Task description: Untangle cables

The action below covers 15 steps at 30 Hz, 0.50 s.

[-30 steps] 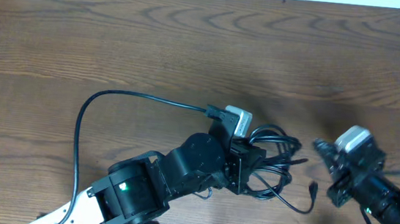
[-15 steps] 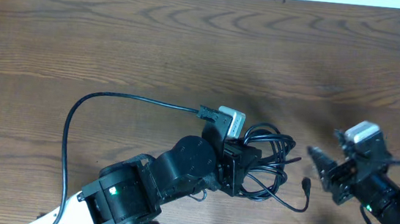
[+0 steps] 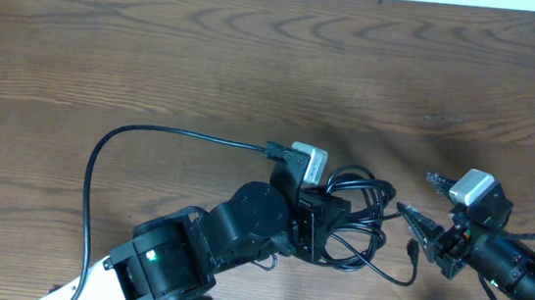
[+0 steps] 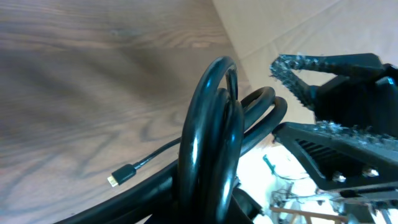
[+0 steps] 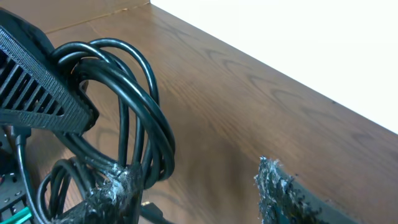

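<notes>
- Tabletop (image 3: 256, 60): brown wood grain, matt.
- Left gripper (image 3: 328, 213): jaws pressed together, pinching the cables; it dragged them slightly left, then held.
- Right gripper (image 3: 417, 195): has come in from the right. Jaws now spread, rough-coated, one just beside the loops; second grip looks near.
- Cables (image 3: 367, 191): glossy black round cords, looped bundle near front edge, right of middle.
- Plug (image 4: 121, 177): small, metal-tipped, loose.

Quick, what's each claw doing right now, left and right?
Left claw: closed, holding the cables.
Right claw: open, gripping nothing.
</notes>
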Motion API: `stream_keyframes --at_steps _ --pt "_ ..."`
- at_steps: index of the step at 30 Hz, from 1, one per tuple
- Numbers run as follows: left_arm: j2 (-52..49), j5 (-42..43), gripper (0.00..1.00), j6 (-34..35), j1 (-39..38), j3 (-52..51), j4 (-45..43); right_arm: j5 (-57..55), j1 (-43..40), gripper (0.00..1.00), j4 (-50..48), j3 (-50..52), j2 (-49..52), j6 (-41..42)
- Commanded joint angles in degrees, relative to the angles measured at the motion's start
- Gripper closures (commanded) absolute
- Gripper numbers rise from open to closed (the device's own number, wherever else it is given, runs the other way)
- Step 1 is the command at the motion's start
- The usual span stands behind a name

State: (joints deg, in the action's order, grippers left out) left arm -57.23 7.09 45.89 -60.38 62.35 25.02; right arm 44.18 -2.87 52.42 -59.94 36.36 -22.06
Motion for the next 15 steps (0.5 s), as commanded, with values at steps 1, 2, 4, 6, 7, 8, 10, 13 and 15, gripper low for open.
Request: stream_keyframes --at_steps 1,2,4,6,7,8,10,13,15 --pt "-0.04 2.73 0.93 1.44 0.17 0.9 -1.84 1.2 -0.04 0.45 -0.61 -0.66 -0.09 -0.74" --pt "-0.37 3.04 0.93 1.6 0.17 0.9 -2.32 1.2 -0.04 0.44 -0.74 -0.66 -0.09 -0.74" --pt "-0.68 3.61 0.93 2.08 0.15 0.9 -2.89 1.14 -0.04 0.41 -0.83 -0.66 -0.09 -0.76" --pt "-0.98 4.72 0.93 2.1 0.13 0.9 -3.61 0.42 -0.04 0.39 -0.81 -0.66 -0.09 -0.74" --pt "-1.11 5.31 0.92 2.12 0.13 0.9 -3.96 -0.2 -0.04 0.38 -0.81 -0.66 -0.09 -0.74" --pt "-1.27 5.99 0.93 2.19 0.13 0.9 -4.35 -0.81 -0.04 0.38 -0.81 -0.66 -0.09 -0.74" --pt "-1.49 6.86 0.92 2.49 0.13 0.9 -4.59 -2.05 -0.04 0.38 -0.83 -0.66 -0.09 -0.74" --pt "-1.53 7.85 0.92 2.47 0.11 0.9 -4.63 -4.63 -0.04 0.41 -0.83 -0.66 -0.09 -0.74" --pt "-1.53 8.92 0.92 2.47 0.04 0.9 -5.03 -6.67 -0.04 0.41 -0.81 -0.66 -0.09 -0.72"
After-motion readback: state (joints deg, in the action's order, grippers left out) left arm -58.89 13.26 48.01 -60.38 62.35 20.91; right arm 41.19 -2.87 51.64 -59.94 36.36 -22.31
